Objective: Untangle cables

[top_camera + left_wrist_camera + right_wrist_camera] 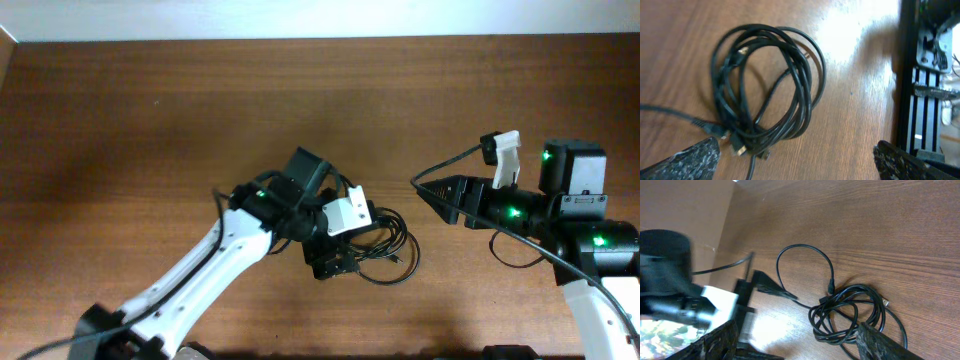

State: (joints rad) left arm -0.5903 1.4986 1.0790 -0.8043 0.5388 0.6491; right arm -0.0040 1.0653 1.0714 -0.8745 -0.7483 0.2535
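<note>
On the surface (150, 100), the cables (765, 85) are seen coiled, apparently tangled; left fingers (690, 160) and right fingers (715, 340) are held wide, empty. One strand must be gripped first.

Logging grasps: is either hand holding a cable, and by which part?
Nothing is held: left hand and right hand are open; cables lie on the table.

No readable text, labels, brands, numbers or signs in any view. None on the cables (765, 95), none on the table (150, 110) around them.
</note>
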